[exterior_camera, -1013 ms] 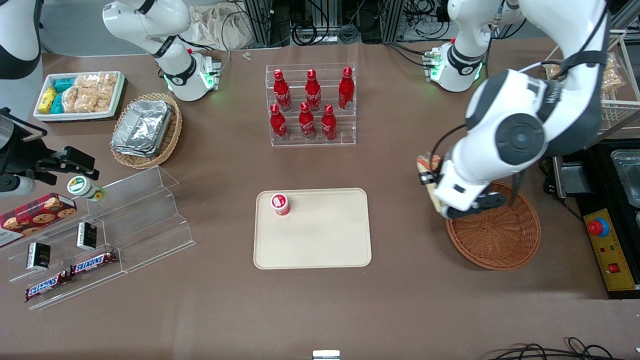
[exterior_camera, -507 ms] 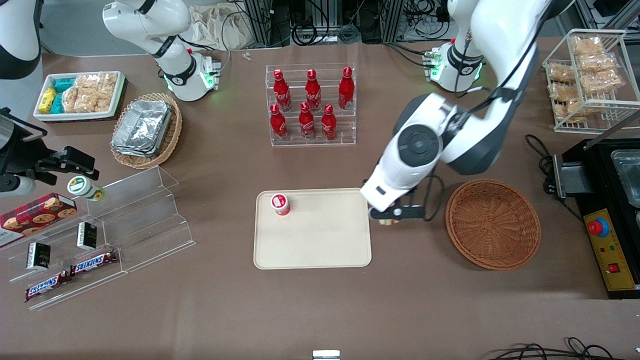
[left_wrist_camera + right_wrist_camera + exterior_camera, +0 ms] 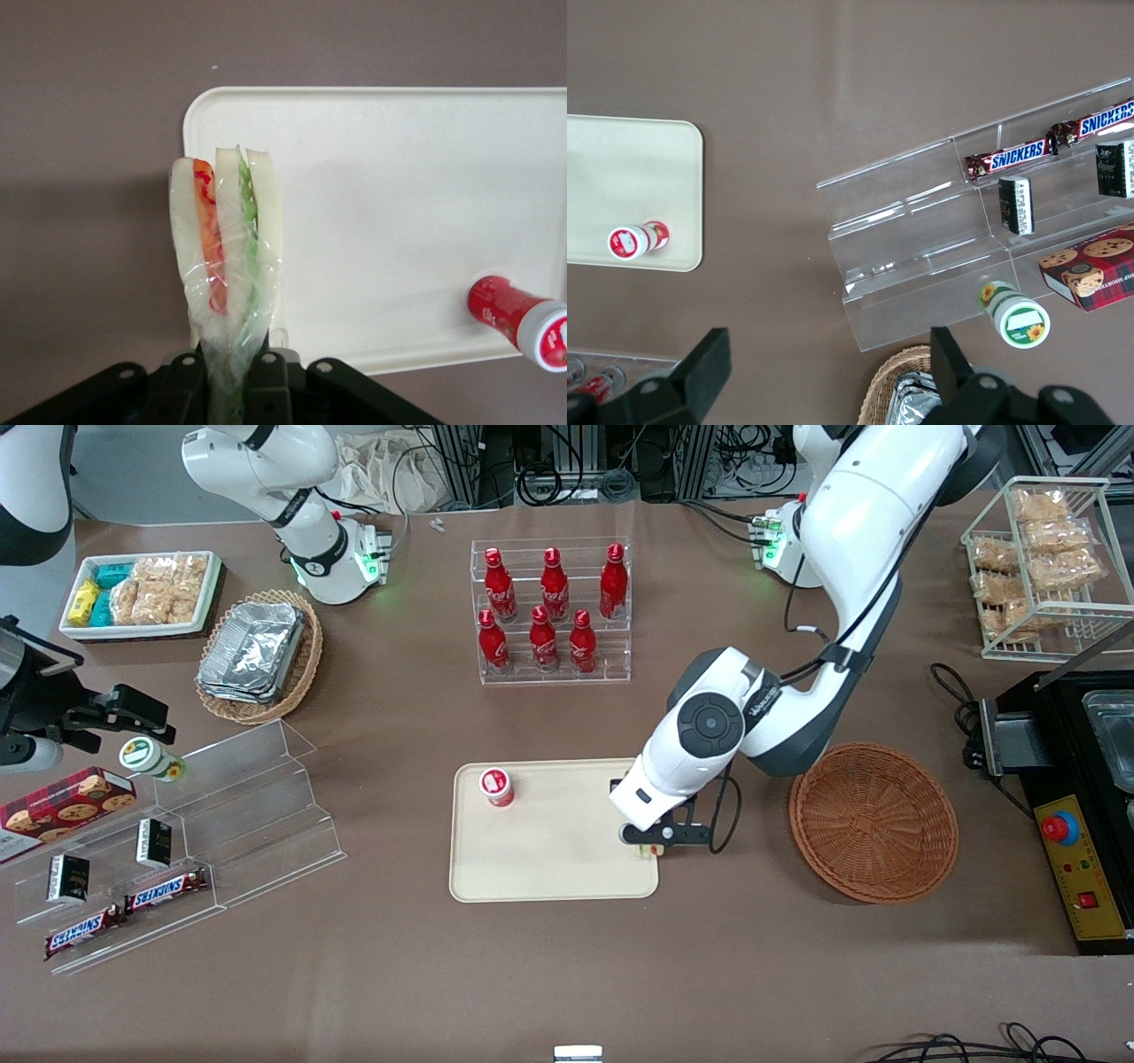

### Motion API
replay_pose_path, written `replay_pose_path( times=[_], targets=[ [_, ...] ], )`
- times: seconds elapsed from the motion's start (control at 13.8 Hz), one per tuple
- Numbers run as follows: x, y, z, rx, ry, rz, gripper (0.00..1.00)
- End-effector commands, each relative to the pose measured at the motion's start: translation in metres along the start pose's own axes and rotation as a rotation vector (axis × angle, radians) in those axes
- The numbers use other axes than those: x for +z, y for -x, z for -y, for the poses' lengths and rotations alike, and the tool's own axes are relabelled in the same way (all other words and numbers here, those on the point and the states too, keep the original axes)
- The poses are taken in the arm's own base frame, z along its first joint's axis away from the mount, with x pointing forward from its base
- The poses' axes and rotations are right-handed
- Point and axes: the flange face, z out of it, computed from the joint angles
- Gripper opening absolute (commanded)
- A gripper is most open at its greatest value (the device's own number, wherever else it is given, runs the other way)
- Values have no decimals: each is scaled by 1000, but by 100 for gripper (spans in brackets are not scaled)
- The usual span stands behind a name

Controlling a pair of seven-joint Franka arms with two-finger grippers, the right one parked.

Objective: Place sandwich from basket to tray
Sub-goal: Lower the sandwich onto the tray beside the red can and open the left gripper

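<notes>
Item: wrapped triangular white-bread sandwich (image 3: 226,239), clenched in my left gripper (image 3: 651,849) jaws above the cream rectangular plastic tray (image 3: 549,868), four o'clock corner. Round reddish-brown wicker basket (image 3: 873,824): empty. Step: carry-over. Next, I judge: lower, release.

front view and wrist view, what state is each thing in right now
sandwich: wrapped in film, held upright in the jaws, over the tray's edge
gripper: shut on the sandwich, above the tray's edge nearest the basket
tray: holds one small red bottle
basket: empty
</notes>
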Motion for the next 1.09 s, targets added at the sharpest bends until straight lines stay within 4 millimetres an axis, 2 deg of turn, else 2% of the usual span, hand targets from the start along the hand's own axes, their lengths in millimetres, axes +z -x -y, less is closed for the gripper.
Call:
replay_pose_path(
  times=[0.0,0.36,0.51,0.58,0.65,0.72,0.8,1.01],
  targets=[
    [30,-7,-3,13,19,-22,0],
    [69,-4,0,29,-11,-6,0],
    [76,-3,2,32,-16,1,0],
    [79,-3,2,29,-17,5,9],
    [81,-3,2,26,-17,9,38],
    [82,-3,3,23,-17,10,79],
    [82,-1,1,21,-15,12,99],
    [77,-4,4,7,-8,15,100]
  ],
)
